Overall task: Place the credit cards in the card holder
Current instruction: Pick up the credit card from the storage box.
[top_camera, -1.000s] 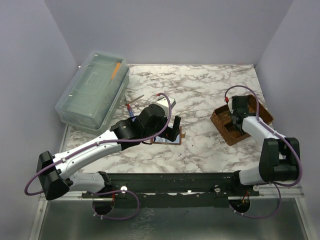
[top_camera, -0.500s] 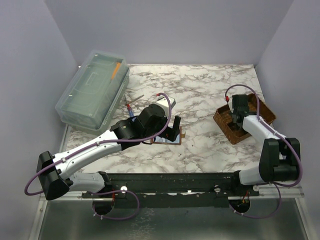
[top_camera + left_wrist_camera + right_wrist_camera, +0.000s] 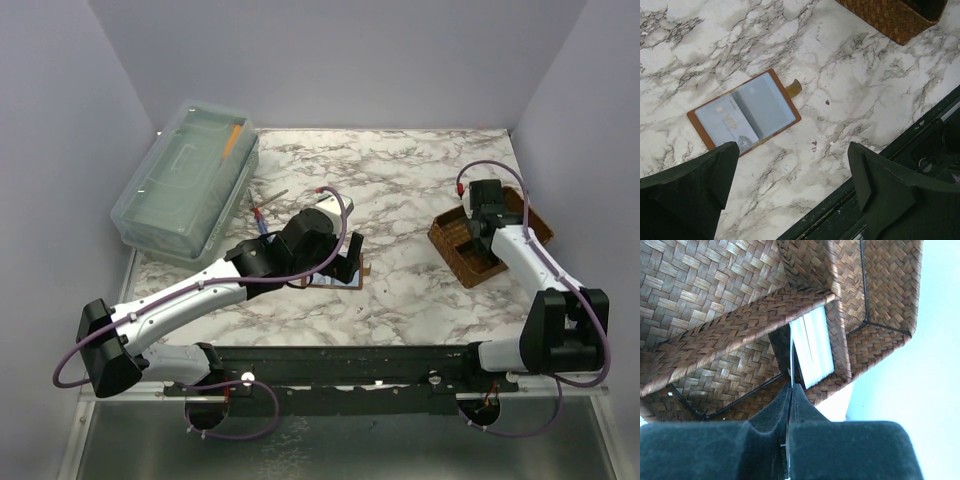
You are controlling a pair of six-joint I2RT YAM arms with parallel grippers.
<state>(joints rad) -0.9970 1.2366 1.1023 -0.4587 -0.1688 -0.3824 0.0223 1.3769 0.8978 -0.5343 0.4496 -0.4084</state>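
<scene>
1. Now the right gripper [image 3: 791, 390], its jaws apart a second ago, is clenched on one credit card [image 3: 791, 355], seen edge-on above the woven basket [image 3: 715, 275].
2. More credit cards [image 3: 812, 345] lean in the basket's corner compartment.
3. Well apart, the left gripper [image 3: 792, 147], jaws spread wide, hovers over the card holder [image 3: 745, 117], which lies open on the marble table [image 3: 865, 90].

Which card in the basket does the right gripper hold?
The card seen edge-on, pinched by the shut right gripper; the pale cards beside it stand free in the basket.
</scene>
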